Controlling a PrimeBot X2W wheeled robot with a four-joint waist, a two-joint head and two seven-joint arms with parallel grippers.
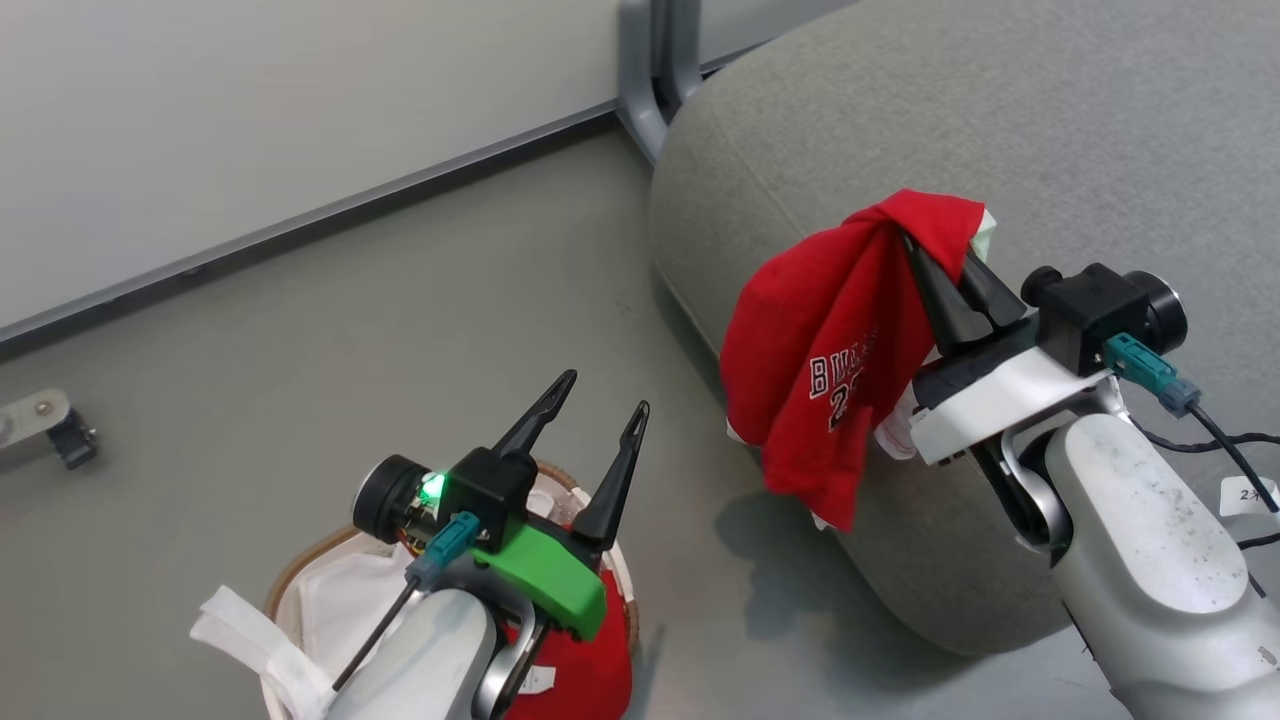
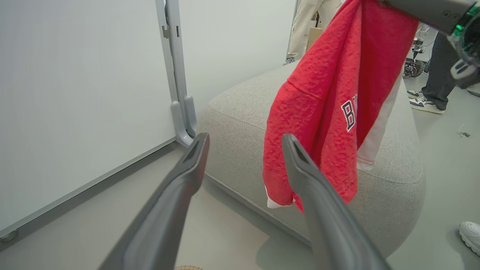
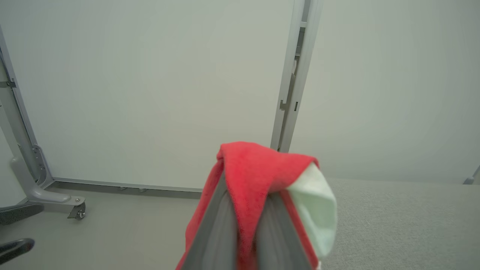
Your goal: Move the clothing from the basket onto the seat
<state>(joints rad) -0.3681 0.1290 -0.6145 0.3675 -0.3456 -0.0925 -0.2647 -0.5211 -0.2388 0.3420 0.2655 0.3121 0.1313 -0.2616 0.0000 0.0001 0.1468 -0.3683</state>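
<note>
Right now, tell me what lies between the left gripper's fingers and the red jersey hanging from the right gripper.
Bare grey floor: the head view shows nothing standing between the left gripper and the jersey.

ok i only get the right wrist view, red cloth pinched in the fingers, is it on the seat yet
Observer: Not lying on it. The jersey hangs from the shut right gripper at the seat's rounded edge, with its hem down along the side.
Operator: anything left in the basket
Observer: Yes, a second red garment lies in the basket, beside a white sheet.
Operator: and the left hand
Observer: The left gripper is open and empty, above the basket.
</note>
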